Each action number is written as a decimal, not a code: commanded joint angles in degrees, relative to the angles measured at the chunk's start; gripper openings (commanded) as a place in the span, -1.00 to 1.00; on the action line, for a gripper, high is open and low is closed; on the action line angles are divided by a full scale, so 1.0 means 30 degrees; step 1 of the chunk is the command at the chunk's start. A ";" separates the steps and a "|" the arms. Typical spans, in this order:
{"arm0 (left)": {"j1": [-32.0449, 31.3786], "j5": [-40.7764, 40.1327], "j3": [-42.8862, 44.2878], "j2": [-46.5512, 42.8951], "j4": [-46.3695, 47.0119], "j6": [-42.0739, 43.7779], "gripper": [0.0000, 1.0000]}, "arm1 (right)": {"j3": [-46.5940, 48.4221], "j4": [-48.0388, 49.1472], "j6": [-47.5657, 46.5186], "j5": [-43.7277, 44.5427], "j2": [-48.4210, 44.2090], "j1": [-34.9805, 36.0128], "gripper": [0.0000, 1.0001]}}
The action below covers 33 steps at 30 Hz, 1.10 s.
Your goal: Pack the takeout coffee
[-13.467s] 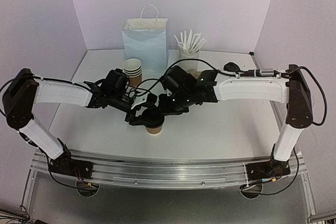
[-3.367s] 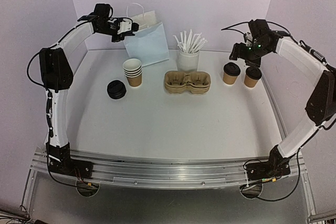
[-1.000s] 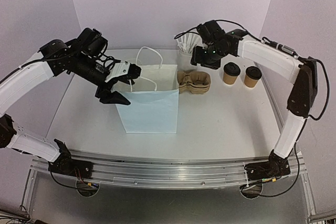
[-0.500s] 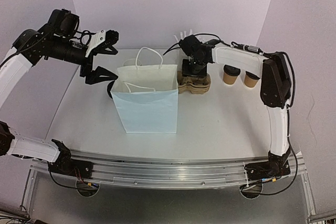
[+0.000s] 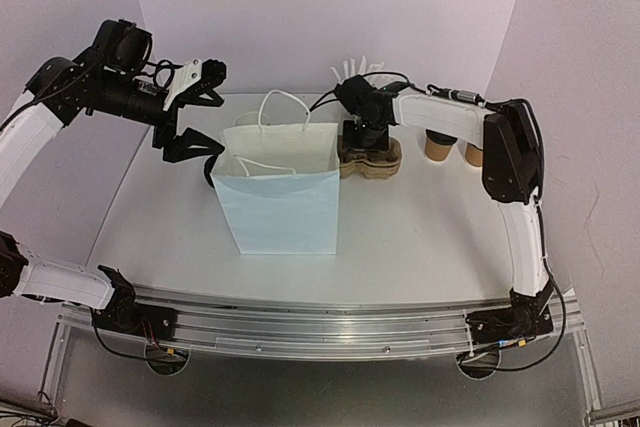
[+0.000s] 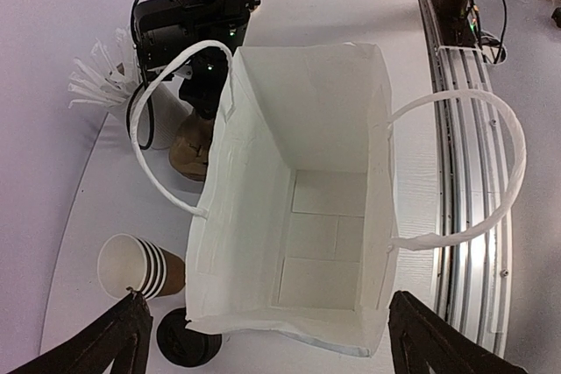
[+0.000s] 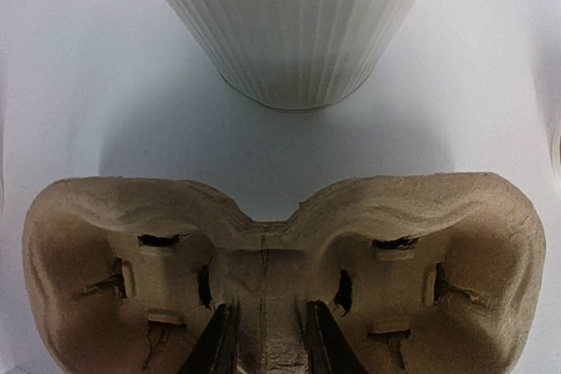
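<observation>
Below the right gripper (image 7: 267, 343) sits the tan carrier (image 7: 105, 243), flat on the table (image 5: 420, 237) with both pockets empty. The jaws are drawn narrow astride its middle ridge, but the fingertips (image 7: 219, 348) run off the bottom edge of the wrist view, so whether they have clamped cannot be told. Off to that gripper's right stand two lidded cups (image 5: 437, 148), half covered by the right arm (image 5: 450, 119) from above. The left gripper (image 6: 263, 330) hangs spread wide and empty over the paper bag (image 6: 307, 120), which stands open with nothing inside. Just outside the bag, by the left gripper's finger, are a stack of cups (image 6: 140, 267) and a black lid (image 6: 188, 348); the top view partly hides both behind the bag. Judging from this, lidding looks done, while loading the carrier and bagging it remain.
</observation>
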 commanded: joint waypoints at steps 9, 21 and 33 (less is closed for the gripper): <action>0.0135 0.0665 -0.0079 0.0062 0.0147 -0.0097 0.88 | 0.0842 -0.0676 -0.0247 0.1064 -0.0228 0.0389 -0.91; 0.0135 0.0904 -0.0236 0.0045 0.0178 0.0048 0.89 | 0.1135 -0.1154 -0.0490 0.1627 -0.0354 0.0544 -0.85; 0.0135 0.0960 -0.0250 0.0081 0.0047 0.0079 0.90 | 0.1739 -0.1604 -0.0923 0.2328 -0.1033 0.0779 -0.98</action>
